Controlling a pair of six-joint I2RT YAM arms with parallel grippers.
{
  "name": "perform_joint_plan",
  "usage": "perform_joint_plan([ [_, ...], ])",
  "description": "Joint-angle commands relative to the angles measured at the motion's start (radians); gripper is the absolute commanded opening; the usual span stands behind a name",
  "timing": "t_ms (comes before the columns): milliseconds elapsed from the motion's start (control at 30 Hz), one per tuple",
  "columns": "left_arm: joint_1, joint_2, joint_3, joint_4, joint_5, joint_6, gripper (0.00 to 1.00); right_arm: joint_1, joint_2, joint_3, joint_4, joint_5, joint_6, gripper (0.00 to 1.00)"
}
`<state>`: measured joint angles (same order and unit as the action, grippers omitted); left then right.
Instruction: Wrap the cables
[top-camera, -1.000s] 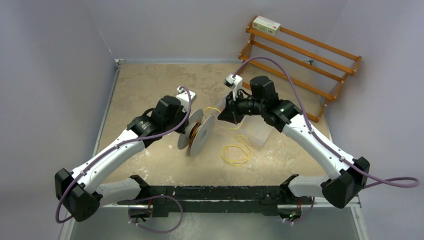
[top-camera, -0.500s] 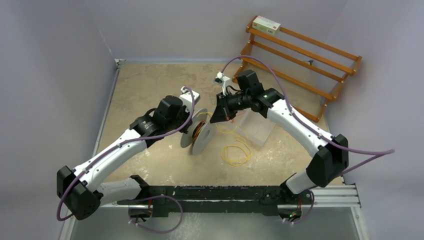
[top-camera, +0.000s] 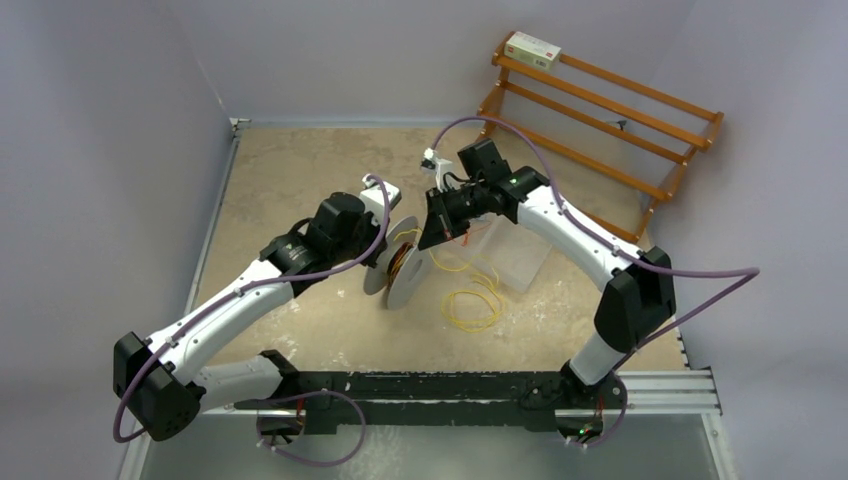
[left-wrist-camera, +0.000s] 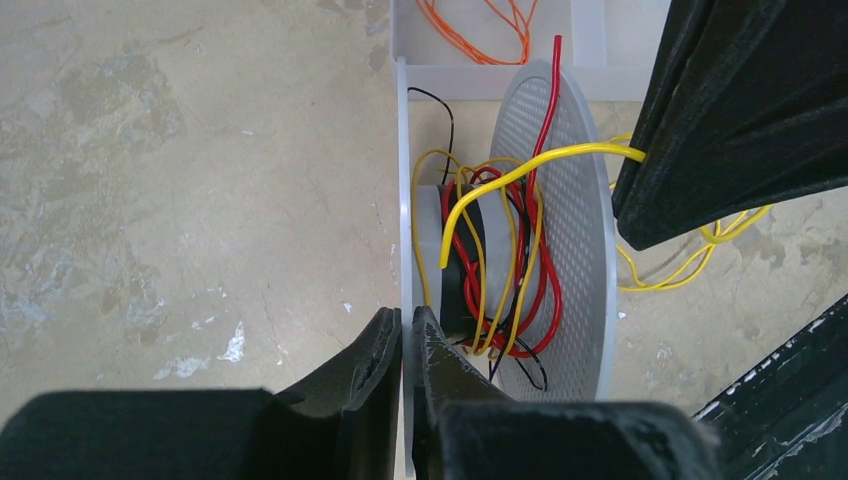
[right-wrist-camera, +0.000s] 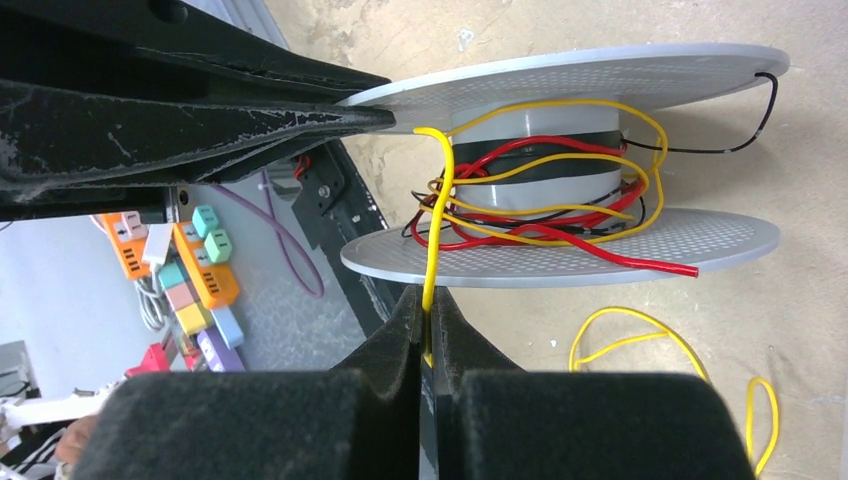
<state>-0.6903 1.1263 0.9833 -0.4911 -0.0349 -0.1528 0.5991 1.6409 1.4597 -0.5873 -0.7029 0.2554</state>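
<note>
A grey spool (top-camera: 405, 262) with two perforated discs stands on edge in the middle of the table. My left gripper (top-camera: 383, 258) is shut on the rim of its left disc (left-wrist-camera: 403, 200), fingertips together in the left wrist view (left-wrist-camera: 407, 325). The yellow cable's free end hangs over the spool's hub (right-wrist-camera: 535, 195), above other yellow, red and black wires. My right gripper (right-wrist-camera: 427, 300) is shut on the yellow cable (right-wrist-camera: 435, 230) just beside the spool and above it in the top view (top-camera: 432, 238). The cable's slack lies in loose loops (top-camera: 472, 305) on the table to the spool's right.
A clear plastic box (top-camera: 510, 255) sits right of the spool, under the right arm. A wooden rack (top-camera: 600, 110) with a small carton (top-camera: 532, 48) leans at the back right. Orange wire (left-wrist-camera: 480, 30) lies in a white bin beyond the spool.
My right arm has swung left and forward, carrying the yellow cable over the spool. The spool and left gripper have shifted only slightly.
</note>
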Motion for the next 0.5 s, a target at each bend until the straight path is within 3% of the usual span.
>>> perform_joint_plan([
  [0, -0.006, -0.026, -0.004, 0.068, 0.037, 0.005, 0.08, -0.005, 0.005, 0.055, -0.020, -0.027, 0.013, 0.00],
  [467, -0.006, -0.013, -0.003, 0.074, 0.076, 0.001, 0.23, -0.005, 0.050, 0.106, -0.037, -0.035, -0.020, 0.00],
])
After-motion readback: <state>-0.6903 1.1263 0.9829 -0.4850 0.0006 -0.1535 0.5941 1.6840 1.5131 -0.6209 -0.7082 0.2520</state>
